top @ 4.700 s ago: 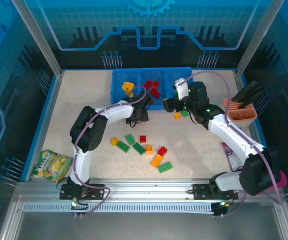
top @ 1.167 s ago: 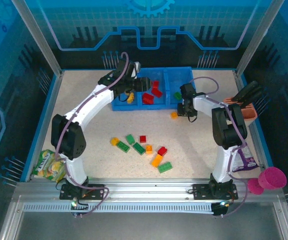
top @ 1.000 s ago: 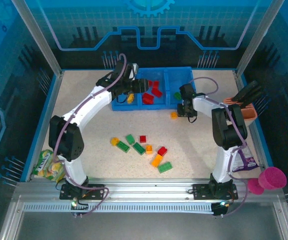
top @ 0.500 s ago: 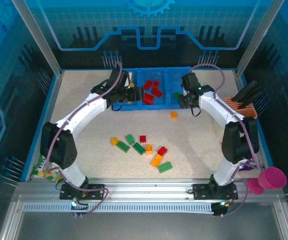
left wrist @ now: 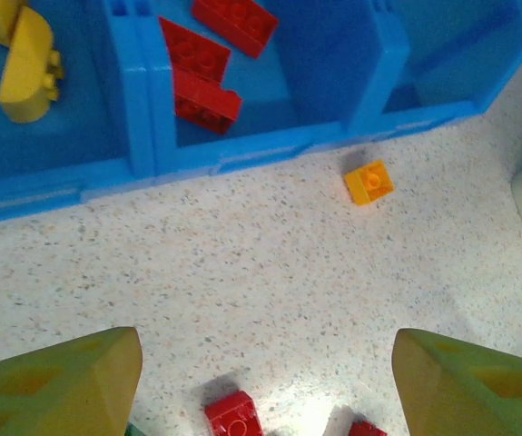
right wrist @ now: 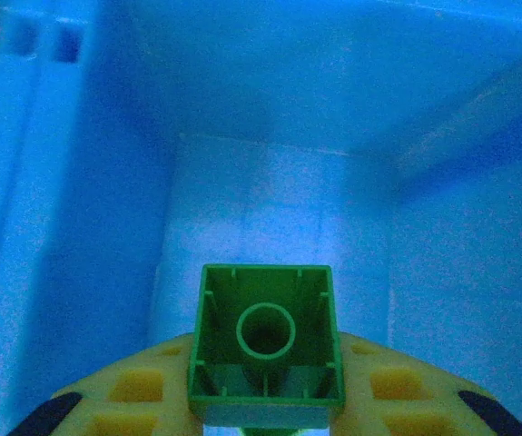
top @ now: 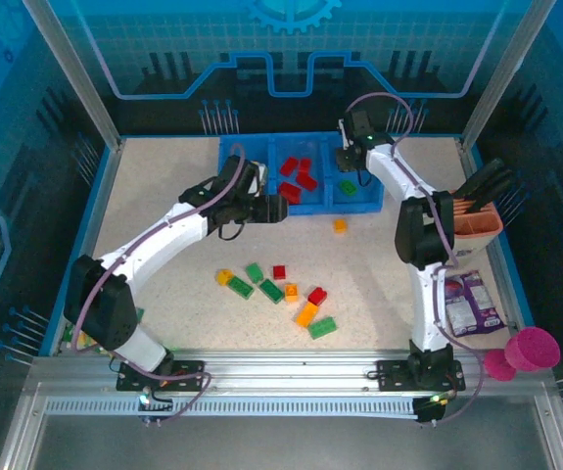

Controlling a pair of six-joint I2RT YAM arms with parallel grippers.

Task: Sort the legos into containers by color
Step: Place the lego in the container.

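Observation:
The containers are three compartments of a blue tray (top: 359, 204). Yellow legos (left wrist: 24, 54) lie in the left one, red legos (top: 301, 174) in the middle one and a green lego (top: 348, 186) in the right one. My right gripper (top: 346, 157) hangs over the right compartment, shut on a small green lego (right wrist: 265, 345) whose hollow underside faces the camera. My left gripper (left wrist: 265, 363) is open and empty over the table just in front of the tray (left wrist: 242, 159). Near it lie an orange lego (left wrist: 369, 182) and a red lego (left wrist: 233, 413). Several loose legos (top: 271, 291) sit mid-table.
A salmon holder (top: 469, 223) with black tools stands at the right edge. A snack packet (top: 467, 302) lies below it and a pink cup (top: 534, 348) sits at the near right corner. Bare table lies left of the tray.
My left gripper rose over the table in front of the tray, jaws wider. My right gripper moved back over the right compartment, carrying the green lego.

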